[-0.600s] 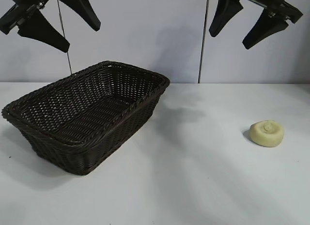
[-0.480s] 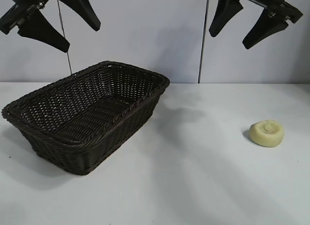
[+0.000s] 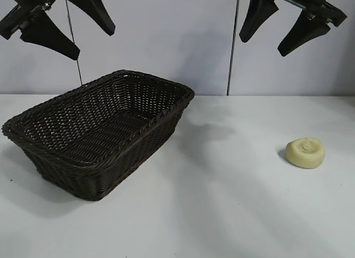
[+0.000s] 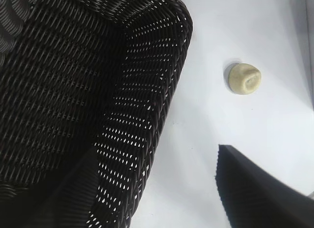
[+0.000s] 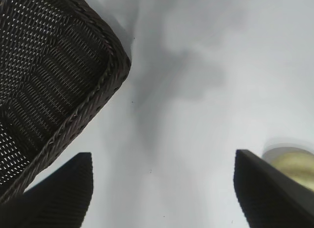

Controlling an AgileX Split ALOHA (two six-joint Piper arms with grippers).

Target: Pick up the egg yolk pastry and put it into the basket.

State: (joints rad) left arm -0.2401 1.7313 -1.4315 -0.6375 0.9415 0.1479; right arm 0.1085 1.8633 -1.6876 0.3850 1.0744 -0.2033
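Observation:
The egg yolk pastry (image 3: 305, 152), a small pale yellow round bun with a knob on top, lies on the white table at the right. It also shows in the left wrist view (image 4: 244, 79) and partly behind a finger in the right wrist view (image 5: 293, 164). The dark brown wicker basket (image 3: 61, 152) stands at the left, empty; it shows in the left wrist view (image 4: 162, 90) and the right wrist view (image 5: 105, 76). My left gripper (image 3: 91, 39) hangs open high above the basket. My right gripper (image 3: 262, 44) hangs open high above the table, up and left of the pastry.
The white table (image 3: 222, 213) spreads between basket and pastry. A pale wall with vertical seams (image 3: 232, 58) stands behind.

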